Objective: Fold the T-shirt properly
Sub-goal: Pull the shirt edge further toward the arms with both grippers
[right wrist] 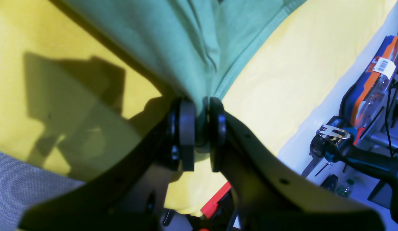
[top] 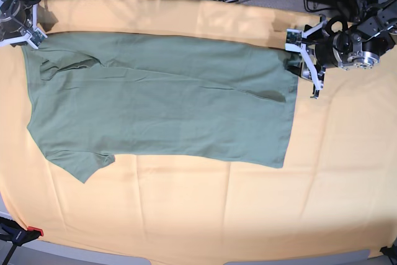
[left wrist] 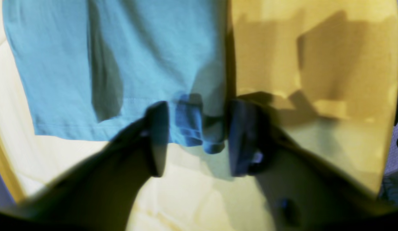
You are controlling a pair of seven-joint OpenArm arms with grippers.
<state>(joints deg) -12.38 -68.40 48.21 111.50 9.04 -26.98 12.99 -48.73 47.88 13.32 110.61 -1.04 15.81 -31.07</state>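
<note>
In the base view, the right gripper (top: pixel 26 24) sits at the far left, its black pads clenched on a bunched fold of the plain sage-green cotton T-shirt (top: pixel 161 100) near the shoulder. The T-shirt lies spread flat on the wide orange-yellow cloth (top: pixel 205 215), collar end left, hem right. At the hem's upper corner, the left gripper (top: pixel 304 57) straddles a rumpled bit of fabric, jaws apart, not pinching it.

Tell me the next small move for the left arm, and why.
Probably close the left gripper on the T-shirt hem corner: its fingers straddle the bunched corner but stand apart, while the right gripper already pinches its own corner.
</note>
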